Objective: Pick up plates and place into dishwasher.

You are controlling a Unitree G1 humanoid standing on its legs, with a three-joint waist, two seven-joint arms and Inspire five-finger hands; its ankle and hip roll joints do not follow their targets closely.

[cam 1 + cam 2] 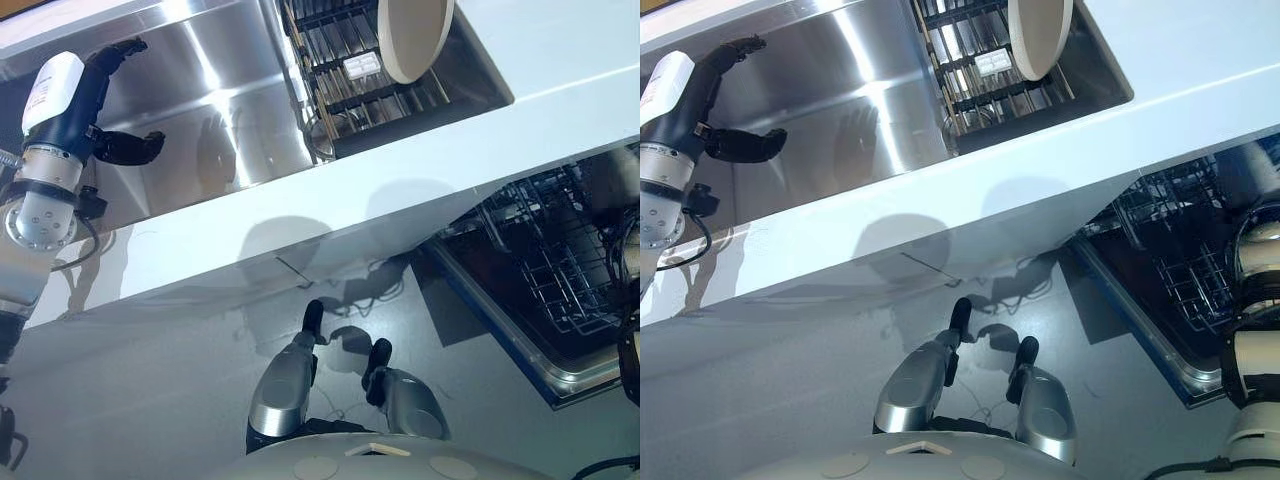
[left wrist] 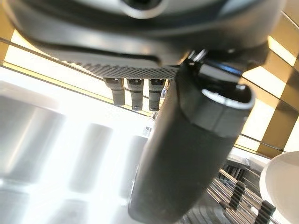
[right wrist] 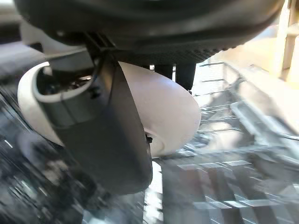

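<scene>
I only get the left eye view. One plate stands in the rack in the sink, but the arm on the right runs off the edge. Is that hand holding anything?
Observer: Yes. The right wrist view shows the right hand pinching a white plate between thumb and fingers.
Operator: Where is it, then?
Observer: Over the dishwasher's wire rack, whose wires show just past the plate's rim.

Left hand (image 1: 95, 110) raised, fingers loosely spread (thumb apart), empty
</scene>
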